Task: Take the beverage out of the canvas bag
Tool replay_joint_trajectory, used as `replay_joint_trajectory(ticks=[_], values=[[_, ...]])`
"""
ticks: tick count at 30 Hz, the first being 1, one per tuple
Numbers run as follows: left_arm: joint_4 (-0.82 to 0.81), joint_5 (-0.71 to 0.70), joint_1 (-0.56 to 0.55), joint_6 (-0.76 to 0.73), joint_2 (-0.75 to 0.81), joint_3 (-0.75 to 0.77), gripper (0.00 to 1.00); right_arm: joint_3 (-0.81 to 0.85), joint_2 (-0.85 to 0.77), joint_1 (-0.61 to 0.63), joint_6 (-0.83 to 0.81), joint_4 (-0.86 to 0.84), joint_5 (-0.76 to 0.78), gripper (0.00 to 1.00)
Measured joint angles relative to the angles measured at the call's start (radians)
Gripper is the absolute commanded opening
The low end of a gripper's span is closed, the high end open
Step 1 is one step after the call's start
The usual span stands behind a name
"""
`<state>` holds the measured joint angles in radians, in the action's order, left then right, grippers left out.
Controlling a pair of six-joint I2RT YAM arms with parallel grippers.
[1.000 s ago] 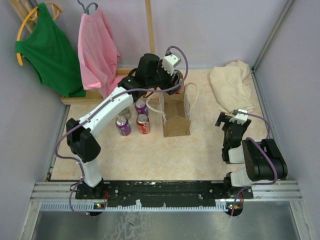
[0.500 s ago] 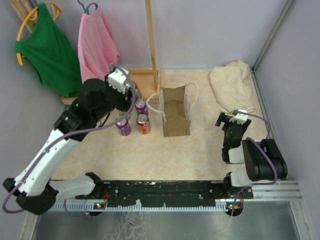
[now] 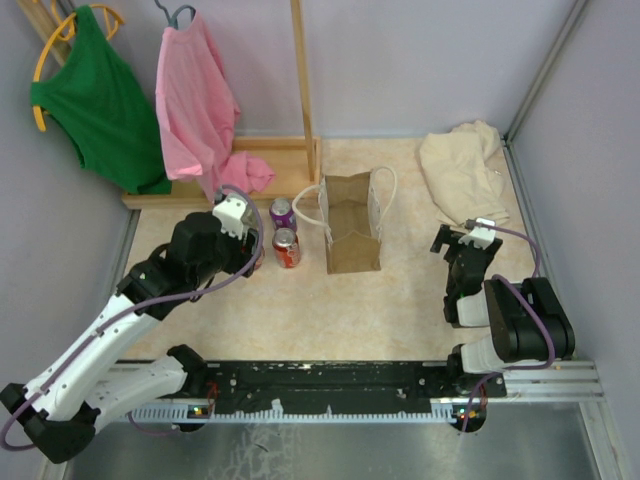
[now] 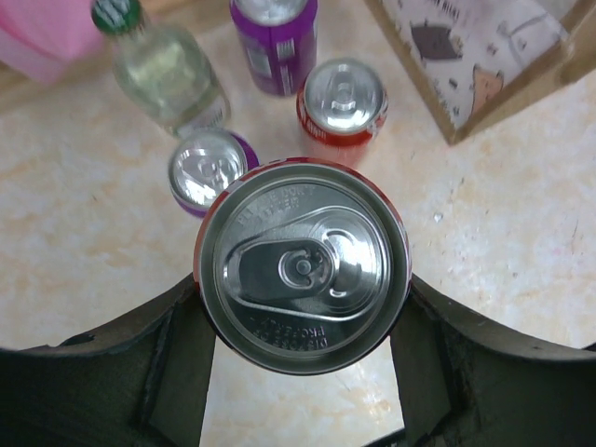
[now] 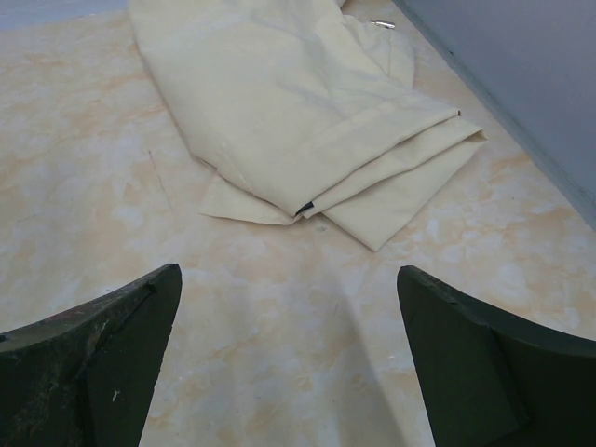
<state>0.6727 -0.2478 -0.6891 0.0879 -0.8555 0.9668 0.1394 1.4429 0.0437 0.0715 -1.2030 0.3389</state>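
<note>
The canvas bag (image 3: 350, 228) stands open on the table, tan-brown with white rope handles; its corner shows in the left wrist view (image 4: 484, 65). My left gripper (image 4: 303, 287) is shut on a red beverage can (image 4: 303, 265), one finger pressing each side of it. In the top view the left gripper (image 3: 248, 258) is left of the bag, beside the loose cans, and the held can is mostly hidden under the wrist. My right gripper (image 5: 289, 307) is open and empty, and sits right of the bag in the top view (image 3: 465, 245).
Beside the held can stand a purple can (image 4: 209, 170), a red can (image 4: 343, 98), another purple can (image 4: 273, 37) and a clear bottle with a green cap (image 4: 168, 70). A beige cloth heap (image 3: 462, 175) lies back right. Pink and green shirts hang on a wooden rack (image 3: 300, 80).
My left arm has swung from above the bag to the left and toward the near side, carrying the red can to beside the loose cans. The right arm has not moved.
</note>
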Motion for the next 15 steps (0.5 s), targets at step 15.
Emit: replay_joint_trajectory(ticks=[15], values=[[-0.244,0.038,-0.005,0.129,0.018,-0.372,0.0,0.0,0.0,0.0,0.0,0.0,0.0,0.99]])
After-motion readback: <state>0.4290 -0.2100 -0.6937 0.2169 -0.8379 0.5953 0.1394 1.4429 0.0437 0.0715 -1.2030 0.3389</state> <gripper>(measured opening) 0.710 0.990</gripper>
